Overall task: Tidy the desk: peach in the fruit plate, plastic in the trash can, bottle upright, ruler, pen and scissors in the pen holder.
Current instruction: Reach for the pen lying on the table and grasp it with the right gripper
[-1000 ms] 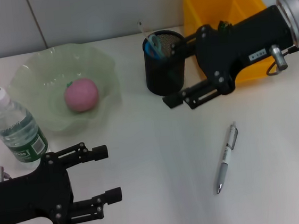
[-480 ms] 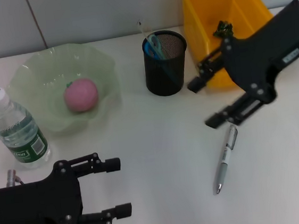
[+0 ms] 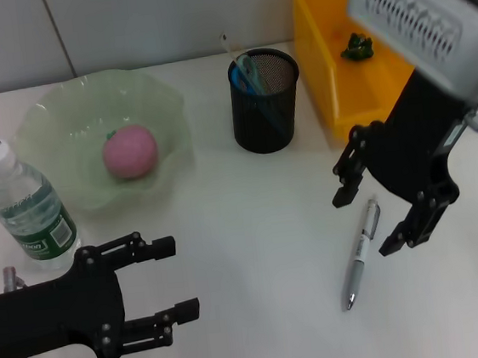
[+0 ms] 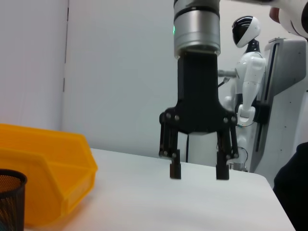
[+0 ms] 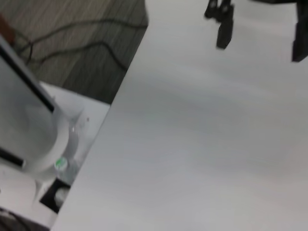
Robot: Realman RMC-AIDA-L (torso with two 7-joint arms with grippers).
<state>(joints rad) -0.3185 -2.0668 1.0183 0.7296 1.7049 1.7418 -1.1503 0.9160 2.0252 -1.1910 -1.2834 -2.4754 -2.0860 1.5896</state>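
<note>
The worktop (image 3: 253, 229) is a smooth, matt white surface. On it, near the right side in the head view, lies a slim pen (image 3: 361, 254) with a silvery metallic barrel, a clip at its upper end and its tip pointing toward the robot. Farther back stands the pen holder (image 3: 265, 99), a black cylinder of fine wire mesh with blue-handled items and a thin pale stick poking out of its top. Just to its right sits the trash can (image 3: 334, 66), a glossy yellow plastic bin with sloping walls; a small crumpled green piece (image 3: 357, 46) lies inside it. On the left is the fruit plate (image 3: 53, 121), a translucent pale green dish with a wavy, scalloped rim, holding the round pink peach (image 3: 130, 151). Near the plate's left edge the bottle (image 3: 24, 210) stands upright: clear plastic, green label, white cap with green print.

The right pincer (image 3: 371, 214) hangs from its black housing pointing steeply down at the worktop, its two black fingers spread apart, one on either side of the pen's clip end; they are too high to touch it. The left wrist view shows this same pincer (image 4: 198, 171) vertical, fingers parted, tips well above the white surface.

The left pincer (image 3: 179, 276) lies low near the front left of the worktop, held roughly level and pointing toward the right, its fingers apart and holding nothing.
</note>
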